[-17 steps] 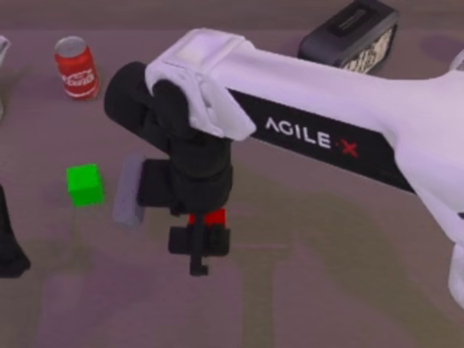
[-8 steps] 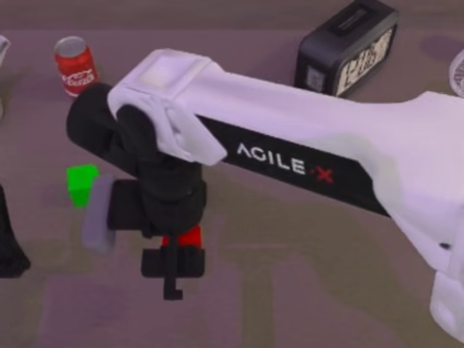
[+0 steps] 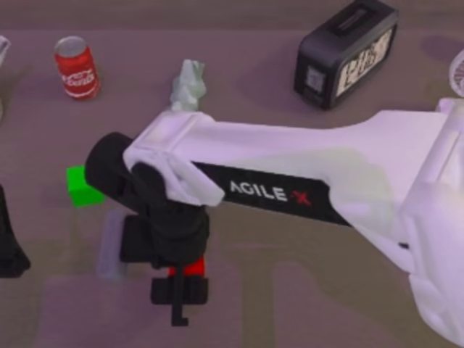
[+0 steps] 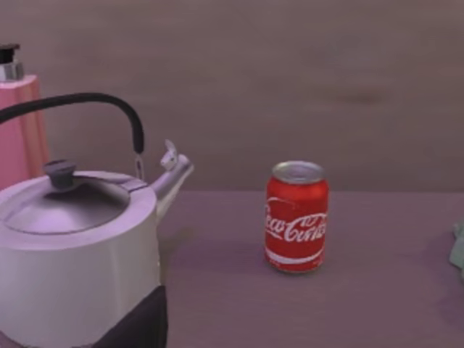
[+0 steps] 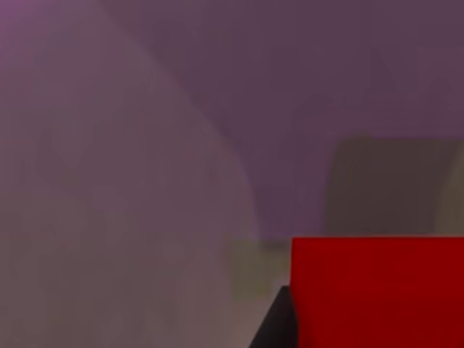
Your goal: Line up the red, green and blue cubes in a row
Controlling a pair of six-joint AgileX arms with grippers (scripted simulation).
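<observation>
Our right end effector (image 3: 187, 279) is closed on the red cube (image 3: 190, 269) near the bench's front, left of centre. The green cube (image 3: 80, 187) sits farther left, partly hidden by the arm. No blue cube shows, so we judge the row barely begun.
</observation>
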